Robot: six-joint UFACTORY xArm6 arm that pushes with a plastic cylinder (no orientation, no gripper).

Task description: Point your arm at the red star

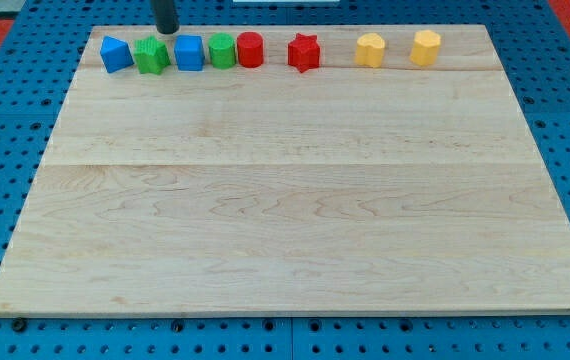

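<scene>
Red star (304, 52) sits in the top row, well to view's right of my tip (167, 31), w/ red cylinder (250, 49), green cylinder & blue cube between. Bare rod, nothing grasped. Approach stage; next probably a rightward slide.

Illumination is bright and even across the wooden board (295, 200), with faint sheen near its left edge. Blocks cast only short, soft shadows. Focus is adequate overall; fine detail is soft at the view's top.
</scene>
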